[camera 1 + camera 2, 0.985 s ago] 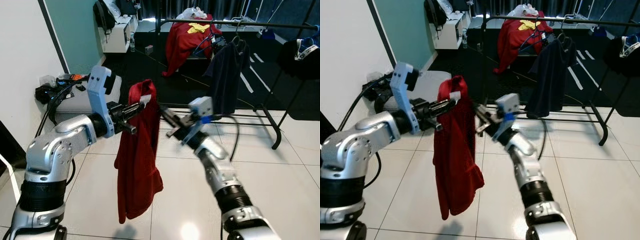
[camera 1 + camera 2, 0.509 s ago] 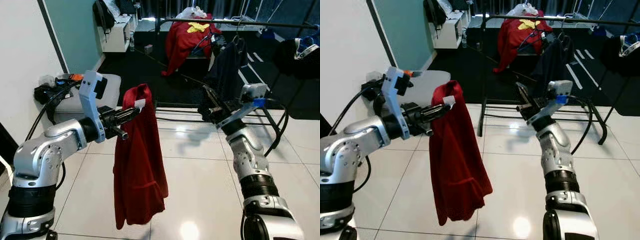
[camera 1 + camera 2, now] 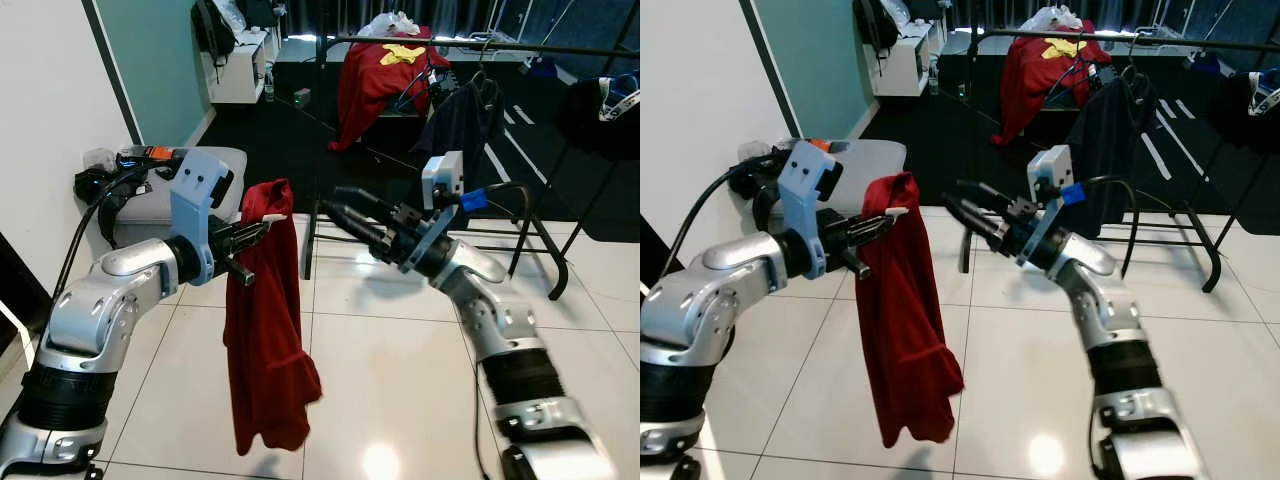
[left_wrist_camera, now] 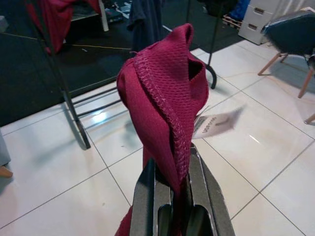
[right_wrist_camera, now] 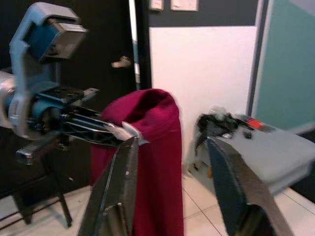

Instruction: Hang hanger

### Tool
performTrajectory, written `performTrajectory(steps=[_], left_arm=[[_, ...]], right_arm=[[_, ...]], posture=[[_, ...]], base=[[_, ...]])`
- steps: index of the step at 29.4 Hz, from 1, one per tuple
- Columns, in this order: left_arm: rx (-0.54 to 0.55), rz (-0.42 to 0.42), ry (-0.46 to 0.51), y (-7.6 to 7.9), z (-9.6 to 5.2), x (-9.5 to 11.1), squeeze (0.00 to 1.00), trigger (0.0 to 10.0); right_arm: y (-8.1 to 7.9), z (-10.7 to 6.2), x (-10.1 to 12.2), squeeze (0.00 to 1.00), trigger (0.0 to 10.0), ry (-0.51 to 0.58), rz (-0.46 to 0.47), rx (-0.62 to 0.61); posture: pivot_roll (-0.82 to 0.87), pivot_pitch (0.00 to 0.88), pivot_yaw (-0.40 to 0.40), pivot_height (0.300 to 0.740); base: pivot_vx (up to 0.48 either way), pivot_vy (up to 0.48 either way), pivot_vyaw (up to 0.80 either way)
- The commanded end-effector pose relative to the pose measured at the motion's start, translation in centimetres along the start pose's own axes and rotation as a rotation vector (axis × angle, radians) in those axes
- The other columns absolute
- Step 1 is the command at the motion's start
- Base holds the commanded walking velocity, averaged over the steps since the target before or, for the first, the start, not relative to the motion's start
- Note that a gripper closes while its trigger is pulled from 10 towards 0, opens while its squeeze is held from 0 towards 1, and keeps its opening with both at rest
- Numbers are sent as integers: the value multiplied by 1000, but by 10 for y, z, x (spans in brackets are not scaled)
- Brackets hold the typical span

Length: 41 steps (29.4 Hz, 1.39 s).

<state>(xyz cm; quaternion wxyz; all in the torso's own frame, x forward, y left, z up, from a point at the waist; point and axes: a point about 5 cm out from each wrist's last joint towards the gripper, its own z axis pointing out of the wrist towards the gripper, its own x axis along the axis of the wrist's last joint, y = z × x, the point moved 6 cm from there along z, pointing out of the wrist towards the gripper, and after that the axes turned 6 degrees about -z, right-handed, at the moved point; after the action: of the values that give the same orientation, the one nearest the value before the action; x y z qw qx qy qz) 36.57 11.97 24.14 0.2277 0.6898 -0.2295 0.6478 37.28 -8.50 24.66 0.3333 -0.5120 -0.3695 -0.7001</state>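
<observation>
Clamped jaws on the left gripper [image 3: 262, 228] pinch the top of a red garment [image 3: 262, 330], which hangs free above the white tile floor [image 3: 390, 380], its lower hem well clear of the tiles. Spread wide and holding nothing, the right gripper [image 3: 345, 213] points at the garment's top edge from just beside it, not touching. Bare tiles lie between the arms and around the hanging cloth. Farther back stands a black clothes rack [image 3: 480, 50] with a dark garment [image 3: 455, 130] on its rail and another red one [image 3: 375, 75] draped over furniture behind it. A grey seat [image 3: 150, 205] sits by the wall at the robot's left.
</observation>
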Motion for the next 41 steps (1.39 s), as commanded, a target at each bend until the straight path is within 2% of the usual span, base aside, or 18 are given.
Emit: performTrajectory(steps=[1,4,6,9,12,17,20,24,32,34,41], left_arm=[[-35,39,9,6,-4,4,0,0],[-54,51,8,10,-5,4,0,0],[-156,84,11,26,-8,3,0,0],[-196,89,10,33,-9,3,0,0],[-245,94,8,43,-11,1,0,0],[-246,93,9,45,-10,2,0,0],[-231,95,7,43,-9,2,0,0],[-244,98,7,44,-10,2,0,0],[-262,102,7,48,-9,2,0,0],[-284,108,14,54,-7,4,0,0],[-313,120,20,62,-6,6,0,0]], right_arm=[[3,-3,1,0,10000,-81,-30,59],[8,-10,4,0,10000,-118,-49,79],[23,-26,12,0,10000,-179,-73,121],[26,-27,16,0,10000,-170,-71,131],[21,-24,21,0,10000,-139,-45,186],[13,-22,28,0,10000,-98,0,246],[-9,-27,47,0,10000,-26,116,434],[-8,-29,47,0,10000,-35,119,470],[-4,-27,38,0,10000,-83,83,456],[7,-19,25,0,10000,-155,15,378],[11,-9,27,0,9882,-146,-8,354]], posture=[[90,16,26,740],[89,17,25,740],[83,18,18,740],[84,19,17,740],[83,18,14,740],[90,17,6,740],[93,19,5,740],[92,20,6,740],[86,24,8,740],[88,28,6,740],[88,30,2,740]], base=[[0,0,0],[0,0,0],[0,0,0],[0,0,0],[0,0,0],[0,0,0],[0,0,0],[0,0,0],[0,0,0],[0,0,0],[0,0,0]])
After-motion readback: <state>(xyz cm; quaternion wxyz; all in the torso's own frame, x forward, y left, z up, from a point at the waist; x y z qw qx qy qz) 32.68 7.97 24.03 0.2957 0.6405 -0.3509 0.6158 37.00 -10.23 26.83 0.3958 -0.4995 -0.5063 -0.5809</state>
